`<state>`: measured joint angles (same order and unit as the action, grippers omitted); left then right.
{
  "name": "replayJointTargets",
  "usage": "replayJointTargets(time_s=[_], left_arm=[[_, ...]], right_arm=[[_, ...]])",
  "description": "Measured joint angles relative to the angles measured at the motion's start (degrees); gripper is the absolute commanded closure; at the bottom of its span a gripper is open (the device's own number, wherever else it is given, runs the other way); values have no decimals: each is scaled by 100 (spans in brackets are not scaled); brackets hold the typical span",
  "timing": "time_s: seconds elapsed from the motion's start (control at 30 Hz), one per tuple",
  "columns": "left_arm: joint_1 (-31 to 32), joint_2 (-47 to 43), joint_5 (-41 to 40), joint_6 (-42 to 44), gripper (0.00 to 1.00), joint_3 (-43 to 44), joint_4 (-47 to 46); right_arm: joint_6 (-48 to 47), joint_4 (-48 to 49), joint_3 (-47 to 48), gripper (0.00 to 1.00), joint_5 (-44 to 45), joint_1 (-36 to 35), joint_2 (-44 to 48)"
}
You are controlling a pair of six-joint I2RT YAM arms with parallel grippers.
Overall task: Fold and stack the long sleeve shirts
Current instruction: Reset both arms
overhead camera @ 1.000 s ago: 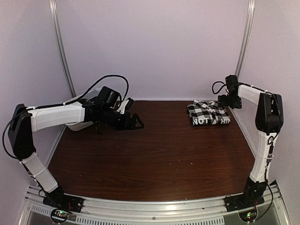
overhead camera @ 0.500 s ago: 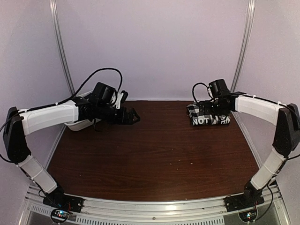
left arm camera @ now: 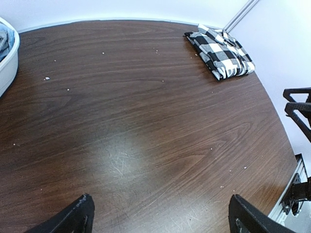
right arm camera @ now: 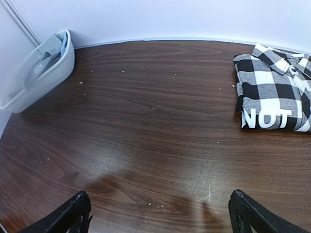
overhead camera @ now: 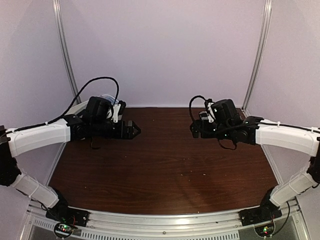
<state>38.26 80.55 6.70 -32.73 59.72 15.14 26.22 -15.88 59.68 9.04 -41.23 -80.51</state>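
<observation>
Both arms hover low over the table (right arm camera: 146,121), facing each other. Left gripper (left arm camera: 160,216): jaws wide, nothing between them. Right gripper (right arm camera: 158,213): same. 1 checked shirt (right arm camera: 272,92) lies folded in the far right corner, lettered "NOT" along its near edge. Grey cloth (right arm camera: 48,54) sits in the tub (right arm camera: 34,87), far left.

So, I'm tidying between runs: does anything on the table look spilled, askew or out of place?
Only small pale specks scattered over the table. The folded checked shirt lies neatly in the far right corner, and the tub sits at the left edge with cloth inside.
</observation>
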Motion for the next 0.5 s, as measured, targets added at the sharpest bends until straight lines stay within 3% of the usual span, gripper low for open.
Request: replayJointTargets(time_s=[0.5], left_arm=[[0, -1071, -492, -190, 2, -975, -531]], right_arm=[[529, 970, -957, 0, 52, -341, 1580]])
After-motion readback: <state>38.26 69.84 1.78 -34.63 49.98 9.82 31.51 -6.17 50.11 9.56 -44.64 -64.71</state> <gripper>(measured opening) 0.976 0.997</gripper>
